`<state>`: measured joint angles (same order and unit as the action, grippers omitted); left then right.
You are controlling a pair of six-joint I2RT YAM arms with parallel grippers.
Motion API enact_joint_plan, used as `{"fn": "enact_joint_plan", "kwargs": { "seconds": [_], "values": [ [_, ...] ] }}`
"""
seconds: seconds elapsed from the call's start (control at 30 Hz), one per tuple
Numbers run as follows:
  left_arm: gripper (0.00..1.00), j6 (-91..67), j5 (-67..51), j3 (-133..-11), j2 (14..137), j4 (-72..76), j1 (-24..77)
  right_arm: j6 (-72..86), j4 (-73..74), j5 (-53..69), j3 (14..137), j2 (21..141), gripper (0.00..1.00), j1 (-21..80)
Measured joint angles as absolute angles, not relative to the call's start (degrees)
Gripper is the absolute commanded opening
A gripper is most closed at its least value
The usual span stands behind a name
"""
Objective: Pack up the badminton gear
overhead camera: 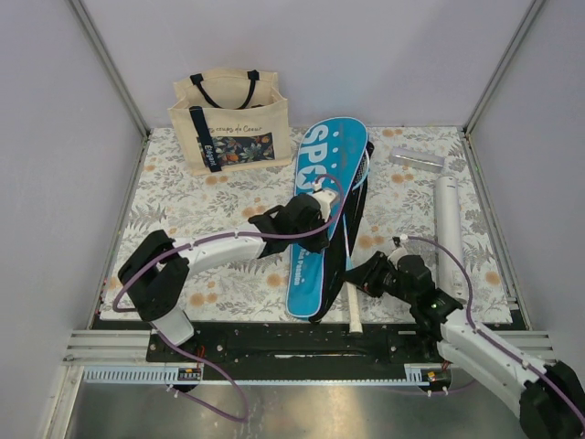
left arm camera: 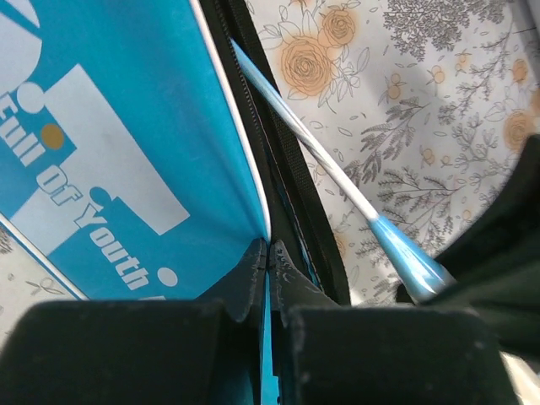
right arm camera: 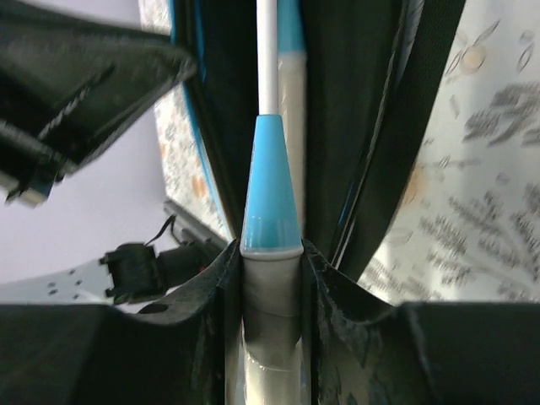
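At back left of the floral mat (overhead camera: 183, 206): beige tote (overhead camera: 228, 123), upright, black straps, right beside the blue case.

Left arm reaches in from the near left edge toward centre. Left gripper (left arm camera: 267, 257) is pinched tight on the thin edge of the case's top flap, with the fingers meeting on the flap and no gap visible.

Centre: blue case (overhead camera: 320, 165) lies lengthwise, wide end toward the back and narrow end near the arm bases. White lettering faces up. Its right side is open along the zip, showing black lining.

Just right of the flap edge, a racket (left arm camera: 321, 156) runs alongside the opening: thin white shaft, light-blue cone, white handle pointing toward the near edge. Its head end goes in under the flap, and some strings show at the case's right rim in the top view. In the right wrist view a second pale shaft sits close behind the first; cannot tell more.

Right gripper (right arm camera: 271, 278) is clamped on the racket handle directly below the blue cone, with a finger (right arm camera: 224, 287) pressed against each side. The arm comes in from the near right corner.

Right side: white tube (overhead camera: 448, 229) lies flat on the mat, parallel to the case, apart from it and just beyond the right gripper. A small silvery packet (overhead camera: 416, 158) lies near the tube's far end.
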<state>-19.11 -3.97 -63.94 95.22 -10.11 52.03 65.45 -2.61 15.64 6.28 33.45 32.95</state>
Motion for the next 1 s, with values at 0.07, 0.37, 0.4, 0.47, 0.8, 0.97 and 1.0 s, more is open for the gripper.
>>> {"fn": "enact_joint_plan", "kwargs": {
  "seconds": [0.07, 0.37, 0.4, 0.47, 0.8, 0.97, 1.0],
  "values": [
    [0.00, -21.56, -4.97, -60.99, 93.49, -7.70, 51.77, 63.72, -8.62, 13.89, 5.85, 39.29, 0.00, 32.99],
    [0.00, -31.77, -9.30, -55.05, 88.92, -1.85, 50.61, 61.30, -32.18, 8.23, 7.27, 63.31, 0.00, 33.01],
    [0.00, -32.77, -9.30, -54.72, 88.60, -1.32, 50.57, 61.58, -34.35, 8.12, 8.03, 66.26, 0.00, 33.01],
    [0.00, -34.70, -9.30, -54.17, 88.25, -0.23, 50.39, 62.26, -38.35, 8.03, 9.54, 71.50, 0.00, 33.12],
    [0.00, -46.24, -9.63, -47.51, 88.09, 10.09, 48.27, 67.44, -60.86, 7.51, 13.19, 95.35, 0.04, 35.86],
    [0.00, -49.28, -8.08, -44.25, 87.61, 13.52, 48.01, 69.36, -65.32, 5.15, 15.00, 100.38, 0.06, 38.68],
    [0.00, -49.91, -7.77, -43.38, 87.29, 14.39, 48.01, 69.58, -65.32, 4.62, 15.00, 100.38, 0.05, 39.05]
  ]
}}
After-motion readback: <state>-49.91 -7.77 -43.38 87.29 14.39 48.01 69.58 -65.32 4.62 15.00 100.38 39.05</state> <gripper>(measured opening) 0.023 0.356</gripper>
